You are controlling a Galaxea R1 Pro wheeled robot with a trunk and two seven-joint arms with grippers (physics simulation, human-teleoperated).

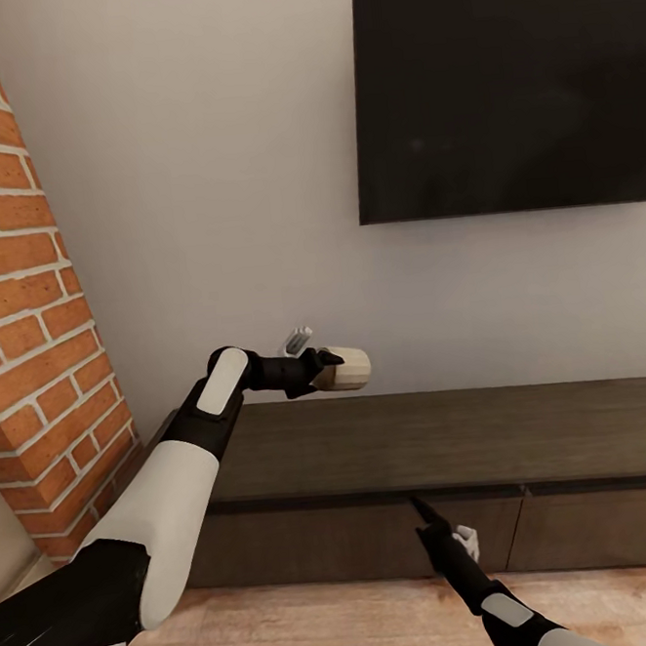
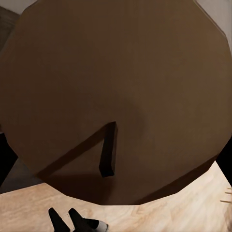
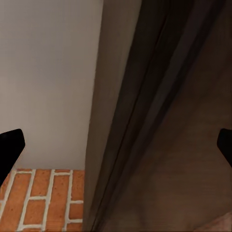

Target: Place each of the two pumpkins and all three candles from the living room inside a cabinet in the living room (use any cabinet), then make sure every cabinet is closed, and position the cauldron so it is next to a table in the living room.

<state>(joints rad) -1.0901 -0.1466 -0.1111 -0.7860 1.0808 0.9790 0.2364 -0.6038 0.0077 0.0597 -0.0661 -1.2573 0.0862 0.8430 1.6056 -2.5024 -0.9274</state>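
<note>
Right claw sat low at the cabinet's shut drawer front, fingers spread, nothing in them. Beyond, left claw was clenched on a candle above the cabinet top. Candle looked light, stiff, likely slick; side grip across its middle suits. TV on the far wall.

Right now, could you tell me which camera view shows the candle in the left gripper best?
The head view: the candle appears whole, held sideways by the left gripper above the cabinet. The left wrist view shows its end close up, with the dark wick. The right wrist view faces the cabinet's edge.
</note>
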